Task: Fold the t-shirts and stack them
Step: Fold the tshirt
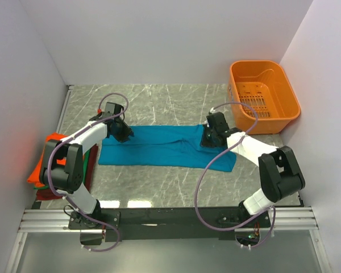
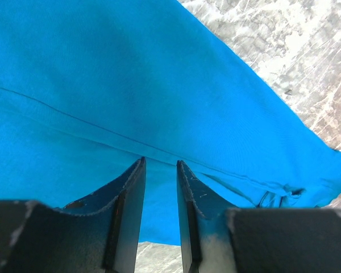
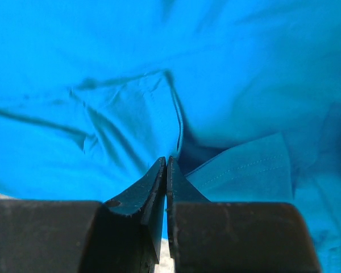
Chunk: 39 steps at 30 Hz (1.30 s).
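A teal-blue t-shirt (image 1: 159, 148) lies spread lengthwise across the middle of the table. My left gripper (image 1: 124, 133) is at its left end on the far edge. In the left wrist view that gripper (image 2: 160, 162) has its jaws a narrow gap apart, tips hovering just above the cloth (image 2: 131, 85) at a seam, with nothing bunched between them. My right gripper (image 1: 208, 139) is at the shirt's right part. Seen from the right wrist, this gripper (image 3: 166, 160) has its jaws together on a raised ridge of the blue cloth (image 3: 119, 114).
A pile of folded t-shirts with an orange one (image 1: 53, 140) on top sits at the table's left edge, dark red (image 1: 45, 194) showing below. An orange plastic basket (image 1: 256, 63) stands at the back right. Walls close in on three sides.
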### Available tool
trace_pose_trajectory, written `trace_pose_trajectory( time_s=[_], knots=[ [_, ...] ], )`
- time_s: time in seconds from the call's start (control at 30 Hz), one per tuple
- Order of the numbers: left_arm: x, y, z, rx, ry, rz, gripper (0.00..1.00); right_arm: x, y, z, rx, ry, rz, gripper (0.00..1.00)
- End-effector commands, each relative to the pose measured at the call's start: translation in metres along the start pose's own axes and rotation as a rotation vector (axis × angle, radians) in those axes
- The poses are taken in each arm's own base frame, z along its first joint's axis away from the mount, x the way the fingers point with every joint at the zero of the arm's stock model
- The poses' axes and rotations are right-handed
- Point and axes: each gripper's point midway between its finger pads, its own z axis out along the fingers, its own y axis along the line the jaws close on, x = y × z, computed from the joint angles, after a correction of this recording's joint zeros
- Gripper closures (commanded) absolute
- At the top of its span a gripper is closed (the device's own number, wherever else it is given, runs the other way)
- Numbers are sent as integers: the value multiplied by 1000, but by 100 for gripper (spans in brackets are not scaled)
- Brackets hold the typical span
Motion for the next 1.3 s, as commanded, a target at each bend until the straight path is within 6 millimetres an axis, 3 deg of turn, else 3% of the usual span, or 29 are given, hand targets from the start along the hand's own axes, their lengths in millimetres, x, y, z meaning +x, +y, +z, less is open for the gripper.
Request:
trace_pose_trajectory(
  time_s=[0.0,0.2,0.4,0.5,0.63,0.8,0.97,1.03,1.27],
  knots=[
    [1,-4,-4,20,-8,4,66,1,13,-8,-46,-40,-11,92],
    [2,-3,-5,21,-9,4,66,28,8,-5,-48,-11,-15,88],
    [2,-4,-5,22,-10,5,67,39,7,-10,-70,-31,-16,67],
    [2,-5,-5,24,-9,5,67,41,8,-14,-82,-36,-13,66],
    [2,-4,-5,20,-8,8,66,39,13,-26,-106,-61,-13,66],
    [2,-5,-6,24,-13,7,66,10,0,-41,-1,-157,50,66],
    [1,-5,-7,24,-13,5,66,-15,-9,-23,73,-152,112,67],
    [1,-6,-9,29,-16,4,67,-20,-11,-8,100,-127,120,72],
    [0,-6,-12,24,-20,8,66,-9,-13,21,121,-54,98,81]
  ],
)
